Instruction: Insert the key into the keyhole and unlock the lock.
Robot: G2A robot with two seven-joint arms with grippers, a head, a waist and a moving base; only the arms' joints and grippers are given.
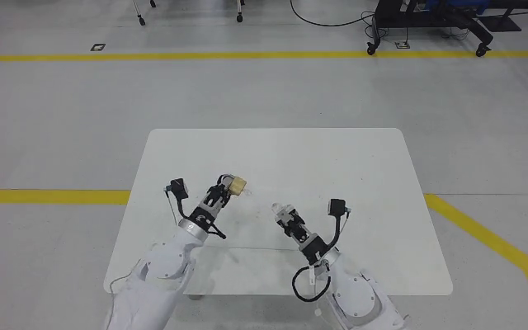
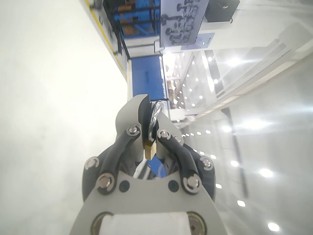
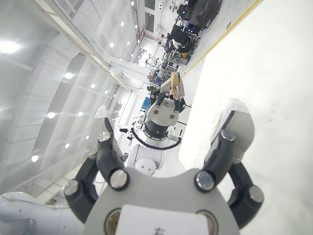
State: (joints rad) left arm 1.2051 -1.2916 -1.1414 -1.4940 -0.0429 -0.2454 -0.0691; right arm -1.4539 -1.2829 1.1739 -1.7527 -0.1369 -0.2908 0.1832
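Observation:
A small brass padlock with a silver shackle is held above the white table, left of its middle. My left gripper is shut on it. In the left wrist view the brass body hangs between the fingers and the shackle is pinched at the tips of the left gripper. My right gripper is open a short way to the right with nothing between its fingers. The right wrist view looks past the open right gripper to the padlock. I cannot make out a key.
Bare white tabletop stretches beyond and to the right of both grippers. Yellow floor lines run behind and beside the table. Wheeled equipment stands far back on the floor.

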